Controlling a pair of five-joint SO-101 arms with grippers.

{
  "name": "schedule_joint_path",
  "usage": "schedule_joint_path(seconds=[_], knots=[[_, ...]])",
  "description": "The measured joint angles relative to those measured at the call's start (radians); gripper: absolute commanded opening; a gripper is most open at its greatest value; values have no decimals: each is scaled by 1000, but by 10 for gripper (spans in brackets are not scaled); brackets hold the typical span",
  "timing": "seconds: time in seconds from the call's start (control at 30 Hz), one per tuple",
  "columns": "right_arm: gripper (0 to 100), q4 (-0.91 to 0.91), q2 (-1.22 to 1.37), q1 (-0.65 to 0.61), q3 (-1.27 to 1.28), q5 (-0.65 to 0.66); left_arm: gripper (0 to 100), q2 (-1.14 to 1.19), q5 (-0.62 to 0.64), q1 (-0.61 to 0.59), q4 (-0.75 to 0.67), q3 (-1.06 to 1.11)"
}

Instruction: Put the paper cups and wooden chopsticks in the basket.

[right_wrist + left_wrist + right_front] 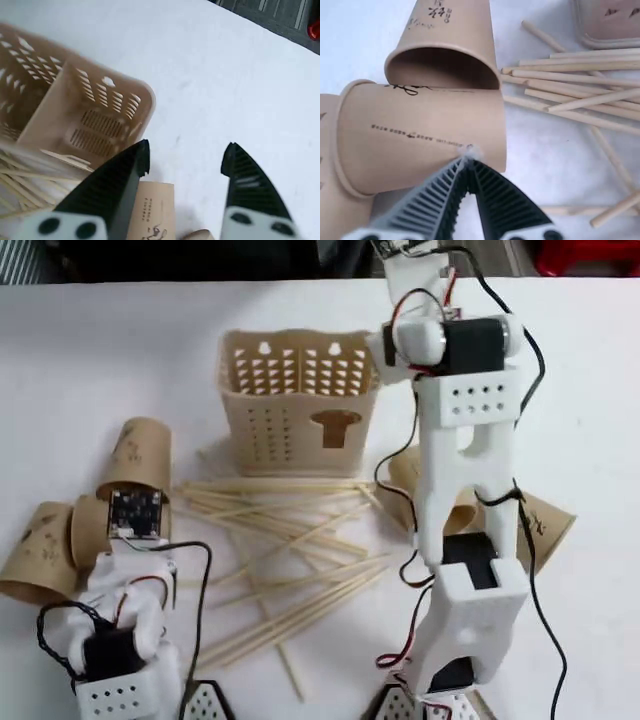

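While the left tool [467, 161] sat shut and empty, tips against a sideways paper cup [420, 130], the basket [290, 430] lay at its 1 o'clock; right tool [185, 152] gaped wide.

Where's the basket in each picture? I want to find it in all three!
High view: the basket stands at the far middle of the table, just behind the chopsticks.
Left wrist view: only a corner of the basket shows, past the chopsticks.
Right wrist view: you look down into the basket, beside the open right gripper.
Shared landmark: the pile of chopsticks lying against the basket.
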Motion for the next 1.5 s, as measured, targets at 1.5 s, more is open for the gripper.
schedule_joint_path(seconds=[1.5], knots=[[21,-1054,-878,239,1989,872,24,0,0,0,0,0]])
